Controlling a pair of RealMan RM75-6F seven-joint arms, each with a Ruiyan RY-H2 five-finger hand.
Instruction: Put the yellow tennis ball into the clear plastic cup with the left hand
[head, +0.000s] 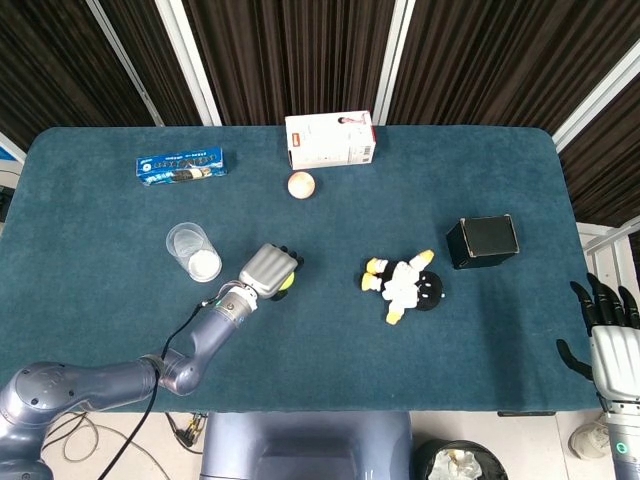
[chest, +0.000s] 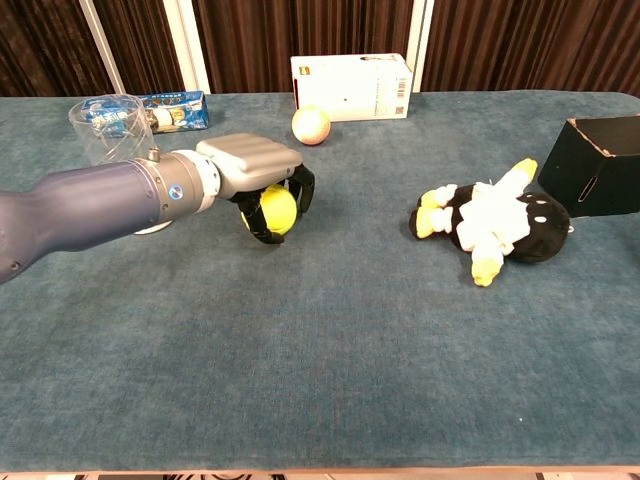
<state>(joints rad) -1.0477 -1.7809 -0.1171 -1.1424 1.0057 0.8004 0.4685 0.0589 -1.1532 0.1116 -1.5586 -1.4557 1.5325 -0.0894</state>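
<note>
The left hand (chest: 258, 175) lies palm-down over the yellow tennis ball (chest: 277, 208), its dark fingers (chest: 303, 188) curled around both sides of the ball so that the hand grips it. From the chest view the ball looks to sit on or just above the blue table (chest: 330, 340); I cannot tell which. In the head view only a sliver of the ball (head: 286, 283) shows beyond the grey back of the same hand (head: 268, 271). The clear plastic cup (head: 193, 251) stands upright just to the hand's left, near it but not touching, and something white lies in its bottom.

The right hand (head: 607, 340) hangs off the table's right edge, holding nothing, fingers straight and slightly spread.

Further back on the table lie a small pinkish ball (head: 301, 184), a white box (head: 330, 139) and a flat blue packet (head: 181, 165). A black, white and yellow plush toy (head: 405, 286) lies to the right of the held ball, well apart from it, and a black box (head: 483, 240) stands beyond the toy
</note>
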